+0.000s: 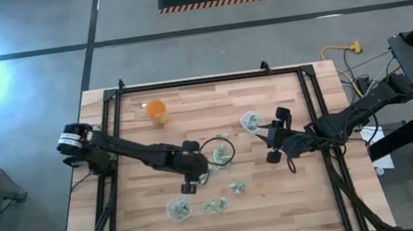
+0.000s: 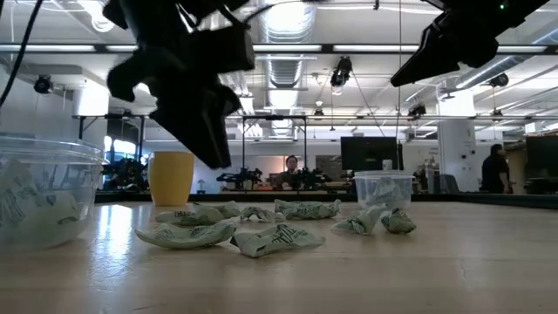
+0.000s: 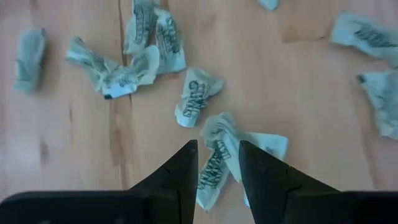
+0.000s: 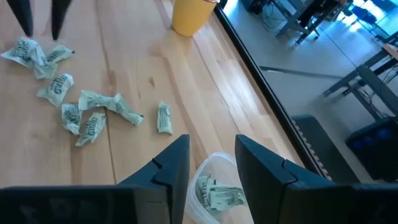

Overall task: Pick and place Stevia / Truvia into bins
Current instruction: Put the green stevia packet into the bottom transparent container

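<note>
At the left of the high view, the left gripper [image 1: 211, 162] hangs over loose sachets [image 1: 235, 186] near the middle of the desk [image 1: 296, 199]. Its fingers [image 3: 186, 171] stand apart and empty, straddling a crumpled sachet [image 3: 212, 163] at the bottom centre of the left wrist view. To do this pick well, I judge it should drop straight down so only that one packet sits between the tips, then close.

The sachets are small, flat, pale green and white with dark print, most creased or twisted. Some already lie in the lower-left bin [image 1: 178, 208].

Further right, the right gripper [image 1: 266, 136] hovers over the upper-right bin [image 1: 251, 121]; its fingers [image 4: 174, 165] are released with nothing between them, and sachets lie inside that cup. The orange cup [image 1: 157, 111] stands at upper left, unused.
</note>
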You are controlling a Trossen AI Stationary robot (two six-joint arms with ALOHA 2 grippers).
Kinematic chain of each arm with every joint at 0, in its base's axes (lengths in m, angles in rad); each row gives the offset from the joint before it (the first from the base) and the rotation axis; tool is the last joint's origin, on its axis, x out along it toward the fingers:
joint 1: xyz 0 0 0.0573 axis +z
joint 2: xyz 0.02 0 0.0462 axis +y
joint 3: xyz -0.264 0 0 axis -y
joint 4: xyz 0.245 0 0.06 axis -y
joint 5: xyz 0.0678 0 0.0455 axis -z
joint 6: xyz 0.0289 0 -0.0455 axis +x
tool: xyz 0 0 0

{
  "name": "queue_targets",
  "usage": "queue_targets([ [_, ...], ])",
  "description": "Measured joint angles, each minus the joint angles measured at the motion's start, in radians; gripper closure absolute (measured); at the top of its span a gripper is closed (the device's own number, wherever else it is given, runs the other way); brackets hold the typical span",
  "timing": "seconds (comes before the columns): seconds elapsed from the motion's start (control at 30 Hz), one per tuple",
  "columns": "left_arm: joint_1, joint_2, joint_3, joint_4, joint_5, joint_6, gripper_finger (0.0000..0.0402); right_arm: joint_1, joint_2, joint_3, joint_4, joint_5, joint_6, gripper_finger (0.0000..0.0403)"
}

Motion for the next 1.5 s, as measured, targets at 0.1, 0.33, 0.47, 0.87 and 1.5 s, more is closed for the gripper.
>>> queue_targets([
  [0.1, 0.021, 0.044, 0.02, 0.0, 0.038, 0.002, 0.0302, 0.0, 0.0, 0.0, 0.0, 0.0, 0.007, 0.0284],
  [0.33, 0.044, 0.141, 0.078, -0.004, 0.116, 0.034, 0.0302, 0.0, 0.0, 0.0, -0.002, 0.0, 0.009, 0.0291],
  [0.47, 0.048, 0.156, 0.082, -0.011, 0.141, 0.034, 0.0302, 0.0, 0.0, 0.0, -0.002, 0.0, 0.01, 0.0291],
  [0.87, 0.052, 0.156, 0.081, -0.034, 0.15, 0.024, 0.0302, 0.0, 0.0, 0.0, -0.002, -0.002, 0.012, 0.03],
  [1.5, 0.052, 0.155, 0.075, -0.038, 0.151, 0.052, 0.0394, 0.0, 0.0, 0.0, -0.002, -0.003, 0.012, 0.0319],
])
